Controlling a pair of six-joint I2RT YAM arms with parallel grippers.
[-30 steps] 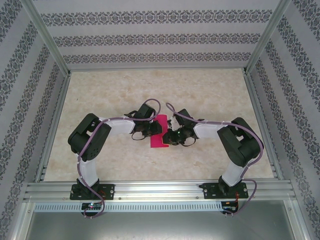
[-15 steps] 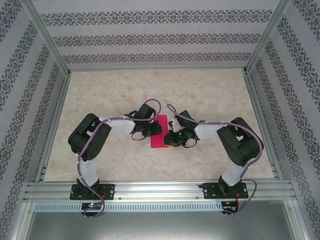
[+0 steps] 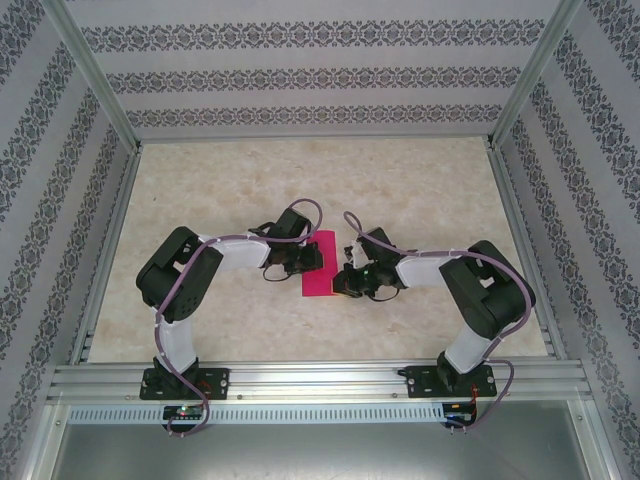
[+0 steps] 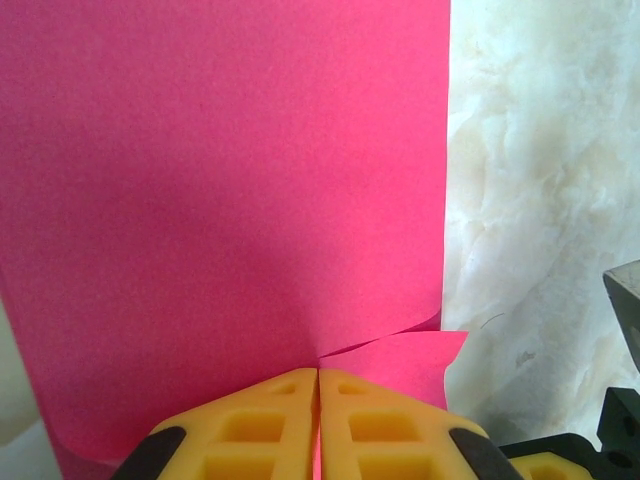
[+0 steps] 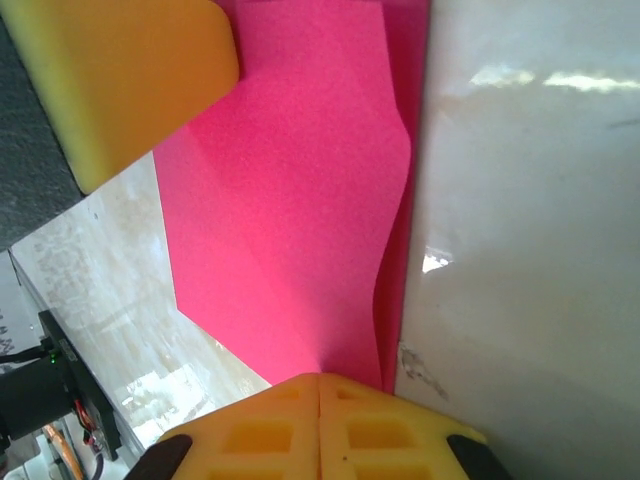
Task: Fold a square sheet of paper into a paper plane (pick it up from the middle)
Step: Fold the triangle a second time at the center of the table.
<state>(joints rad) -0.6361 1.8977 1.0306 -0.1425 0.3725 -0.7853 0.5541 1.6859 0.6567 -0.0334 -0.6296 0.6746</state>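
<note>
Square sheet of paper [image 3: 319, 272] lies mid-table between the two arms; from the top camera it reads as a narrow magenta strip, so probably already doubled over once. Table [image 3: 420, 190] is pale marble-look.

Left gripper [image 3: 311, 259] sits at the strip's left edge and right gripper [image 3: 341, 281] at its right edge, slightly nearer the bases. Judged purpose: opposite pinches hold the layers aligned and taut for a crease or lift.

Left wrist: left gripper [image 4: 318, 378] has its yellow pads pressed together with a sliver of pink between them, so it is clamped on the paper [image 4: 230, 180]. A curled corner of a second layer pokes out at lower right, which is not resolvable from overhead.

Right wrist: right gripper [image 5: 320, 384] is likewise closed tight, the paper [image 5: 300, 230] tapering into its pads. Two layers part along the right edge over the table [image 5: 530, 250]. A yellow pad [image 5: 130, 70] at upper left is likely the other gripper's.

The overhead view alone gives the arms' symmetry and the sheet's place.
</note>
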